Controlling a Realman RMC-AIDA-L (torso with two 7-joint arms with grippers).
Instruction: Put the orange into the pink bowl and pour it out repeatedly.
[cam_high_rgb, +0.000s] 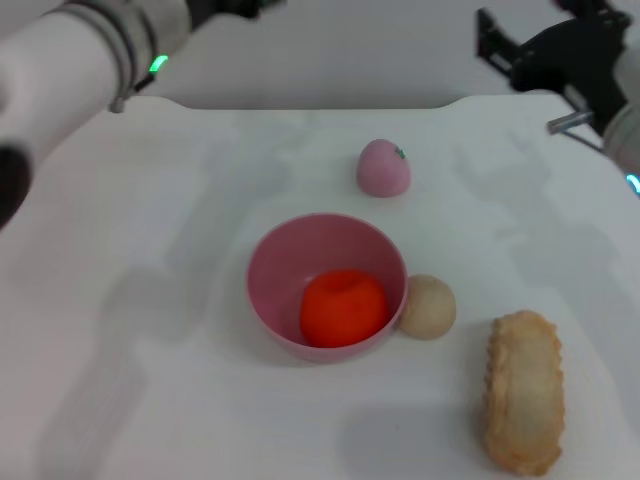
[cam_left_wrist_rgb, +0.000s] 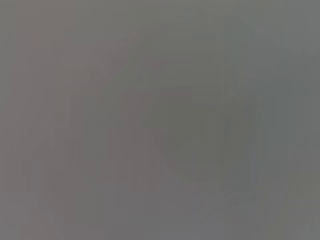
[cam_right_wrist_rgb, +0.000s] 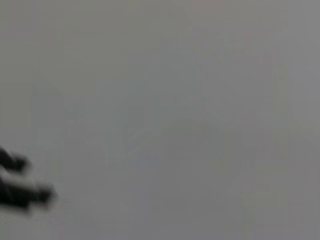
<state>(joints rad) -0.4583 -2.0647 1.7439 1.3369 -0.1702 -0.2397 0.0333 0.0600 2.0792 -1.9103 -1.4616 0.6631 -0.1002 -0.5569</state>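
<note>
The orange (cam_high_rgb: 343, 307) lies inside the pink bowl (cam_high_rgb: 290, 255), which stands upright in the middle of the white table. My left arm is raised at the far left, and only the dark base of its gripper (cam_high_rgb: 235, 8) shows at the top edge, well away from the bowl. My right gripper (cam_high_rgb: 500, 48) hangs black at the far right, above the table's back edge, also far from the bowl. Neither holds anything that I can see. Both wrist views show only a blurred grey surface, apart from dark gripper tips at the left edge of the right one.
A beige ball (cam_high_rgb: 428, 307) touches the bowl's right side. A long crusty bread piece (cam_high_rgb: 524, 390) lies at the near right. A small pink peach-like fruit (cam_high_rgb: 383, 168) sits behind the bowl. The table's back edge (cam_high_rgb: 300, 106) runs behind it.
</note>
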